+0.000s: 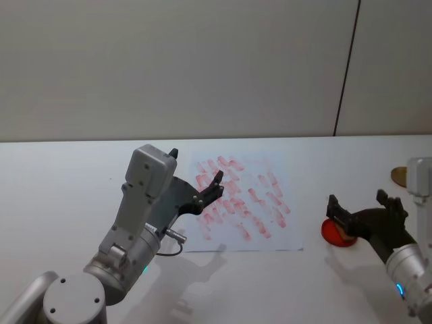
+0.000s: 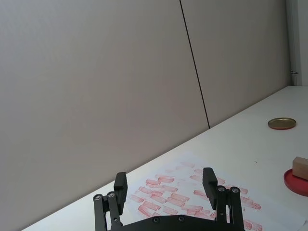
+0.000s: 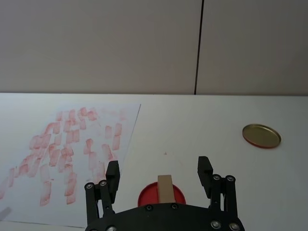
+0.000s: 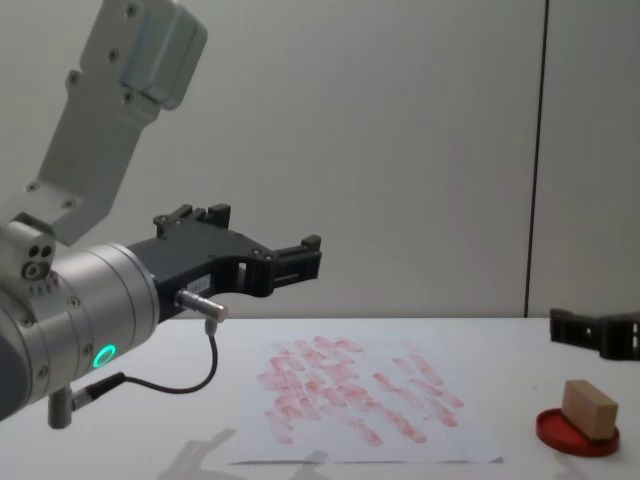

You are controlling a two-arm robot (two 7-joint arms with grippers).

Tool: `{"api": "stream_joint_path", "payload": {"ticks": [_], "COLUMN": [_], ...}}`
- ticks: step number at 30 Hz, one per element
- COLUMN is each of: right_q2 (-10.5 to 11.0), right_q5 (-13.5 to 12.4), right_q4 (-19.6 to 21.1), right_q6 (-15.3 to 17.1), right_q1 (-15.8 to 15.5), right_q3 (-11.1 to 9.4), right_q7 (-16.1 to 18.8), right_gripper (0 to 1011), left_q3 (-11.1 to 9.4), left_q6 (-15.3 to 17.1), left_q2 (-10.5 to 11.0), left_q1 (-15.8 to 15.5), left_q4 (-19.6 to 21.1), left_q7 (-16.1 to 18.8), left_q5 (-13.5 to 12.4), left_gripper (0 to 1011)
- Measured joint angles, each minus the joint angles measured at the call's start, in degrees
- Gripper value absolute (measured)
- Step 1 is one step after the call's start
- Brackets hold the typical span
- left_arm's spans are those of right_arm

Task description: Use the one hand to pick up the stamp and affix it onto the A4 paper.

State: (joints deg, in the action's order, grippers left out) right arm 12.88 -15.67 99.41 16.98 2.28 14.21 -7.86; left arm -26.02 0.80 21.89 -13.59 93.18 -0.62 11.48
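The stamp, a small tan wooden block, stands on the red ink pad near the right end of the table, well apart from the A4 paper. The paper lies flat in the middle, covered with rows of red marks. The right gripper hangs just above the block with its fingers spread wide and empty, one to each side, not touching it.

The step in hand looks like the approach for the pick. The next move probably calls for a straight descent, a squeeze on the block's side faces, then a lift and a carry left to a bare patch of the sheet.

The left gripper is raised over the paper's left edge, fingers parted and holding nothing. The table is plain white. A round gold lid lies far to the right. Behind runs a grey wall with one dark vertical seam.
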Motion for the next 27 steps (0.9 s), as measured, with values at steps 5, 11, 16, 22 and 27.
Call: {"api": "stream_joint_path", "payload": {"ticks": [5,11,16,22,27], "right_q2": [-0.68,-1.37,-1.85,-2.25,-2.62], "right_q5": [-0.73,-1.55,-1.74,-1.47,-0.71], "right_q4": [-1.53,-4.14,-6.82,-9.19,-11.17], "right_q6": [2.7,5.45,7.05,7.93,8.29], "right_q1": [1.14,2.83,4.5,6.03,7.31], "right_q3": [-0.37,-0.91,-1.23,-1.32,-1.26], "right_q7": [-0.67,-0.54,0.97,3.1,5.24], "right_gripper": [1001,1001,1000,902,761], "left_q3": [0.0,0.0,0.0,0.0,0.0], "left_q6": [0.0,0.0,0.0,0.0,0.0], "left_q2": [0.0,0.0,0.0,0.0,0.0], "left_q1": [0.0,0.0,0.0,0.0,0.0], "left_q4": [0.0,0.0,0.0,0.0,0.0], "left_q7": [0.0,0.0,0.0,0.0,0.0], "left_q5": [0.0,0.0,0.0,0.0,0.0], "left_gripper": [993,993,993,993,993]}}
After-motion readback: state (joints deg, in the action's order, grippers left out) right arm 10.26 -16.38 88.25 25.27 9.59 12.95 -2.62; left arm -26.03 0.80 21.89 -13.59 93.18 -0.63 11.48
